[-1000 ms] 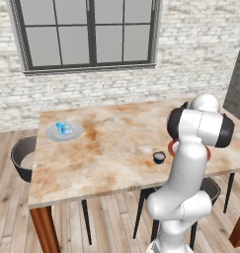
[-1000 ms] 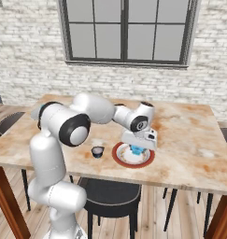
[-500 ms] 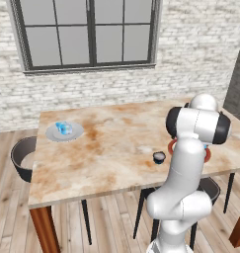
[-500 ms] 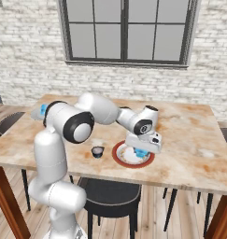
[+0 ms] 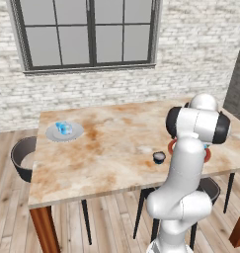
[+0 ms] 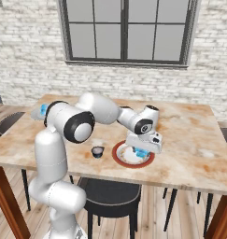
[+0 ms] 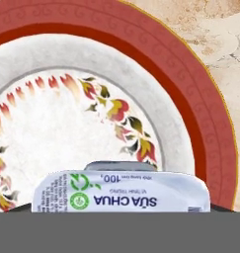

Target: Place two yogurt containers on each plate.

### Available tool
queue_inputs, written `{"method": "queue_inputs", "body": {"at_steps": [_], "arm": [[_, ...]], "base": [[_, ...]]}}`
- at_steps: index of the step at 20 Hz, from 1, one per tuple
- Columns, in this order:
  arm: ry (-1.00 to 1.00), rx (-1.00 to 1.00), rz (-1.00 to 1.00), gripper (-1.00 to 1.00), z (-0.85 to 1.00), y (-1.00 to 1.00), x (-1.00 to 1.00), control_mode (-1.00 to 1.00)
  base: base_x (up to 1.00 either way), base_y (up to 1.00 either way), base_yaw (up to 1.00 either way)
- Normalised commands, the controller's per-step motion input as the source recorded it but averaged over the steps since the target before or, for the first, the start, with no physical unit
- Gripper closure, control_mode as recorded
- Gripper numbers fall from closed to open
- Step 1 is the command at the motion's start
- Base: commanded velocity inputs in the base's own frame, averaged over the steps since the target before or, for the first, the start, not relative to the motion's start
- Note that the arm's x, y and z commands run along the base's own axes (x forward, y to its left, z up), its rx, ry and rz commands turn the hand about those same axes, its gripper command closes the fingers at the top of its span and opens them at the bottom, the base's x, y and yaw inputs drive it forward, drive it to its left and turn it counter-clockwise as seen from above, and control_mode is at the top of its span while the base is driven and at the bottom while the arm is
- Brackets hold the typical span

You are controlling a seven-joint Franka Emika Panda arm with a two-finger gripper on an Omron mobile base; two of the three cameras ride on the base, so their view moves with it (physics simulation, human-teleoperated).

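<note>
A white plate with a reddish-brown rim (image 6: 120, 159) lies near the table's front edge; its rim and flowered middle (image 7: 67, 123) also show from the hand. My gripper (image 6: 142, 150) is low over this plate. A light-blue yogurt container (image 6: 142, 152) with a pale printed top (image 7: 120, 192) sits between the fingers, on or just above the plate. Only slivers of the dark fingertips (image 7: 21, 207) flank it, so contact is unclear. At the table's far left, the grey plate (image 5: 77, 134) carries light-blue yogurt containers (image 5: 63, 128). That plate (image 6: 36, 115) is partly behind my arm in the right base view.
A small dark cup (image 6: 97, 151) stands on the table just left of the red-rimmed plate, also at the front middle (image 5: 159, 157) from the other side. Dark chairs (image 5: 22, 158) are tucked at the table's left end and front. A brick wall with a window lies behind.
The gripper has come down with the yogurt container from just above the red-rimmed plate to low over it. The containers on the grey plate have not moved.
</note>
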Motion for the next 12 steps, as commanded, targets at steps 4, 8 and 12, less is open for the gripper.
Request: {"method": "queue_inputs", "body": {"at_steps": [4, 8, 12], "arm": [[0.0, 0.0, 0.0, -1.0, 0.0, 0.0, 0.0, -1.0], [0.0, -0.01, 0.0, -1.0, 0.03, 0.01, 0.0, -1.0], [-0.04, 0.0, 0.0, -1.0, 0.5, 0.0, -0.27, -1.0]], "base": [[0.0, 0.0, 0.0], [0.0, 0.0, 0.0], [0.0, 0.0, 0.0]]}}
